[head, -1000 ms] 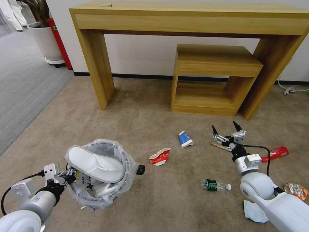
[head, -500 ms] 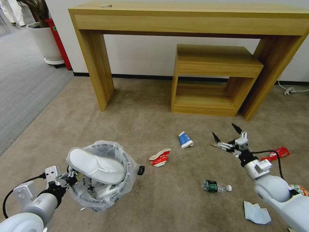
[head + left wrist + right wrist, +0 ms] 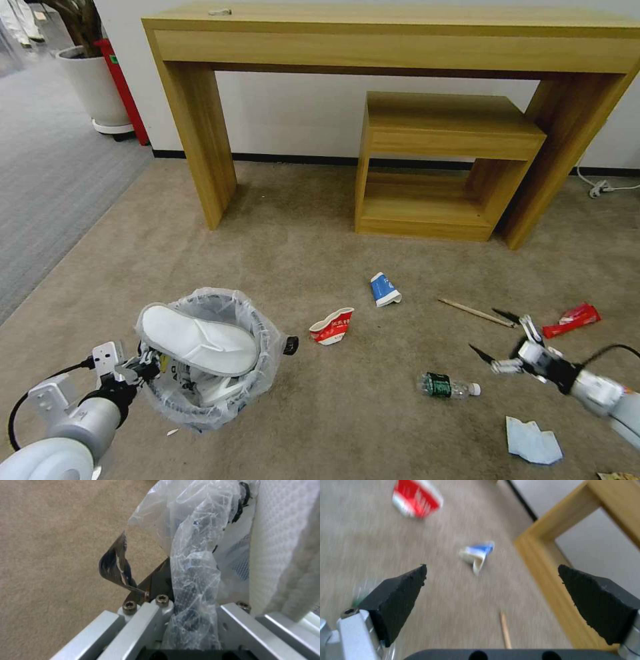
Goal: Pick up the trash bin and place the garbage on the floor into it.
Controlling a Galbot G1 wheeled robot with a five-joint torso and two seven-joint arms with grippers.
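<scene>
Small round black trash bin [image 3: 207, 393] lined with a crinkly translucent plastic bag: near left on the beige short-pile carpet [image 3: 293, 253], tilted toward the robot. A white fabric slipper [image 3: 197, 339] lies across its mouth, with more litter beneath it.

Left gripper [image 3: 137, 369]: at the bin's near-left rim, jaws pinching the rim and the bag. In the left wrist view the bunched plastic [image 3: 196, 580] runs down between the metal fingers [image 3: 146, 620].

Right gripper [image 3: 501, 335]: near right, low over the carpet, black pointed jaws spread wide and holding nothing. It sits between the stick and the bottle.

Garbage on the carpet, from the bin rightward:
- crushed red and white paper cup [image 3: 331, 325], just right of the bin;
- crushed blue and white paper cup [image 3: 385, 289], farther off and right of the red one;
- clear plastic bottle with a green label [image 3: 447, 385], lying on its side, near centre right;
- thin wooden stick [image 3: 475, 312], beyond the right gripper;
- red wrapper [image 3: 571, 319], right of the stick;
- pale blue crumpled mask [image 3: 532, 441], nearest, at right.

Light wooden console table [image 3: 400, 40] with a small wooden shelf unit [image 3: 447, 167] under it: far side, against the wall.
</scene>
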